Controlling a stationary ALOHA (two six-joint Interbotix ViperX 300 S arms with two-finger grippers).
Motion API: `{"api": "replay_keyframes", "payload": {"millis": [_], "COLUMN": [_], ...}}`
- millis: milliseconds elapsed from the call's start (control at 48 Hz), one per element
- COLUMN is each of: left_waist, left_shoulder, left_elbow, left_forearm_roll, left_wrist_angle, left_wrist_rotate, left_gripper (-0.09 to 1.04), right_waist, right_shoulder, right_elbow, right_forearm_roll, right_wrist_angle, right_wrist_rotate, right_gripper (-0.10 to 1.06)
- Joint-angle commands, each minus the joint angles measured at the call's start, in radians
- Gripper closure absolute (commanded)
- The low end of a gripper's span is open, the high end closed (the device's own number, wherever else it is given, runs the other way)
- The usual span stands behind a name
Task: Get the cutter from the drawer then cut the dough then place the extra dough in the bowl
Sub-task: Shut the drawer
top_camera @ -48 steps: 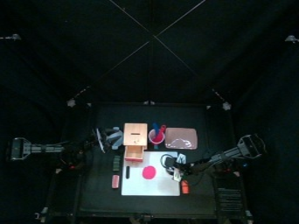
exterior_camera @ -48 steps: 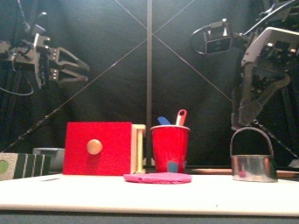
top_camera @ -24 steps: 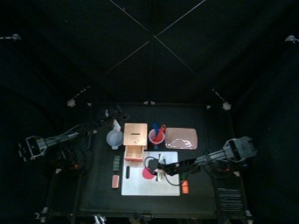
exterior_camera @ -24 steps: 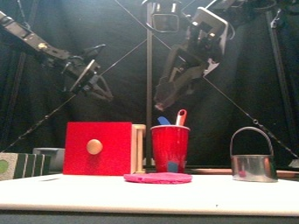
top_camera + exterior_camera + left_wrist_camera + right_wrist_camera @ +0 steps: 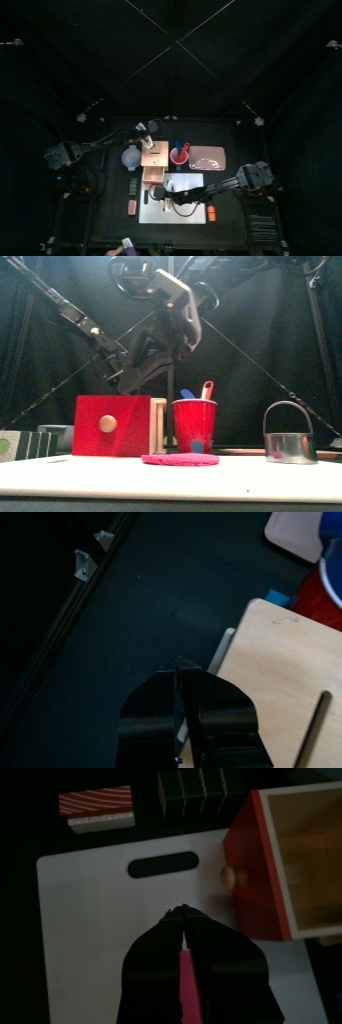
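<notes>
Over the white board (image 5: 94, 918), right gripper (image 5: 178, 916) hangs closed, empty; left gripper (image 5: 181, 665) closed near wooden box (image 5: 281, 662).

Dough (image 5: 187, 975) mostly hidden behind right pincer (image 5: 181, 913), wooden box (image 5: 307, 858) cut off at edge

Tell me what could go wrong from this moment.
1. The right gripper hangs shut over the white board, close to the pulled-out drawer's red front. If it comes down there, it may bump the drawer. The cutter stands well off to the right.
2. The left gripper, also shut, hovers beside the wooden box, with the red cup just past it. A sideways swing over the box could tip the cup.
</notes>
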Motion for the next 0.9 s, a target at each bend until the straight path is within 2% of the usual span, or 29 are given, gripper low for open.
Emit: {"api": "replay_keyframes", "payload": {"millis": [21, 146, 458, 896], "left_waist": [0.002, 0.002, 0.0, -0.003], "left_shoulder": [0.028, 0.048, 0.075, 0.098], "left_elbow": [-0.074, -0.094, -0.095, -0.089], "left_forearm_roll": [0.029, 0.032, -0.058, -0.101], "left_wrist_angle": [0.051, 0.08, 0.097, 0.063], "left_wrist_rotate": [0.015, 0.066, 0.195, 0.213], "left_gripper": [0.56, 0.56, 0.56, 0.56], "right_waist": [-0.008, -0.012, -0.031, -0.077], "right_shoulder": [0.021, 0.055, 0.114, 0.144], "right_elbow": [-0.087, -0.129, -0.161, -0.181], "right_forearm_roll": [0.0, -0.006, -0.002, -0.002], "right_wrist_angle": [0.064, 0.118, 0.101, 0.086], "right_wrist_rotate": [-0.002, -0.003, -0.003, -0.003], "right_gripper": [0.69, 0.71, 0.72, 0.72]}}
